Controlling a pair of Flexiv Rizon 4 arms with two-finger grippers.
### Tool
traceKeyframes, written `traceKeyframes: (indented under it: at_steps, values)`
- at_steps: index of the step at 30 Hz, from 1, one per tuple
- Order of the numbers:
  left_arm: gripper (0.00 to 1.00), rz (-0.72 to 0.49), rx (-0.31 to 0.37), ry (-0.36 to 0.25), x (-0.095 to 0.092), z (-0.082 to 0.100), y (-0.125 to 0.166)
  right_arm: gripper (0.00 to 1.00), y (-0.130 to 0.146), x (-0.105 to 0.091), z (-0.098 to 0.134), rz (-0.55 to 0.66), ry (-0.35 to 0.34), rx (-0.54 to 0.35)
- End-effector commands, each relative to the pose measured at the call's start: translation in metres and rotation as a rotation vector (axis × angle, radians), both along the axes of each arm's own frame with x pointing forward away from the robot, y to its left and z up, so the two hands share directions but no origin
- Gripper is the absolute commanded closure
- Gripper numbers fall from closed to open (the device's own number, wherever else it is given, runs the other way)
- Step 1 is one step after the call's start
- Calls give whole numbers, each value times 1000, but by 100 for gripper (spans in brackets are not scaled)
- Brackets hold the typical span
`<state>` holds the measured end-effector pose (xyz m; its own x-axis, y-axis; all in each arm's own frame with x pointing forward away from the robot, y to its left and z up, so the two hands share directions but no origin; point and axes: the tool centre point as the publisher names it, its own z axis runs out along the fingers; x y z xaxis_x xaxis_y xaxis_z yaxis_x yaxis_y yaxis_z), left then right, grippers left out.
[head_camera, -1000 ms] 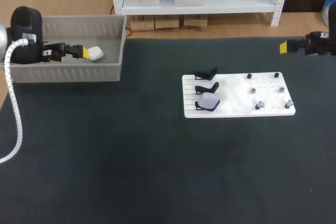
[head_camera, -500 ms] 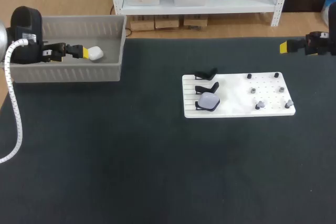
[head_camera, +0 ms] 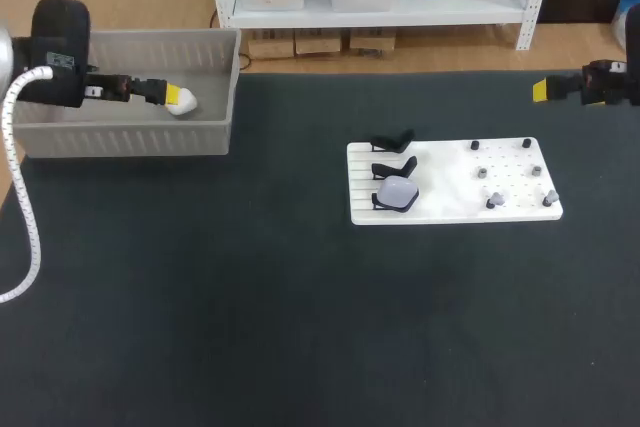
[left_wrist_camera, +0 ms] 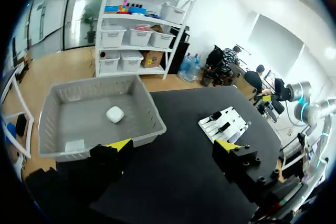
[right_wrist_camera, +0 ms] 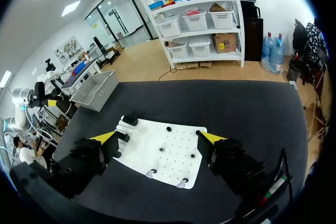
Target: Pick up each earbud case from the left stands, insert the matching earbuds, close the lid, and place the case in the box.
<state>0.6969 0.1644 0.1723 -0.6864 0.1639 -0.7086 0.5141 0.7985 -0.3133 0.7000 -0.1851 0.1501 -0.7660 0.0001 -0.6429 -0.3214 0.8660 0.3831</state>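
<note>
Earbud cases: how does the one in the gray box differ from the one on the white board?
The boxed case is white; the board case is pale lilac-grey. The boxed case lies on the gray box floor; the board case leans on a black stand. The open left gripper hangs over the boxed case; none is near the board case. Both are small and rounded.
</note>
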Motion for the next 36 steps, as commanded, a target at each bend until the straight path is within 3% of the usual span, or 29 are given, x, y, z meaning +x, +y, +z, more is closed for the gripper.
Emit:
traceKeyframes:
  at_steps: [1, 8, 15, 21, 36]
  values:
    - [0, -327, -198, -105, -11, 3, 7, 0, 0, 0, 0, 0, 0, 0]
    - [0, -654, -185, -193, -23, 4, -8, 0, 0, 0, 0, 0, 0, 0]
    - [0, -832, -180, -263, -37, 1, -25, 0, 0, 0, 0, 0, 0, 0]
    - [0, -1016, -213, -260, -54, -9, -43, 0, 0, 0, 0, 0, 0, 0]
    - [0, -1016, -213, -260, -54, -9, -43, 0, 0, 0, 0, 0, 0, 0]
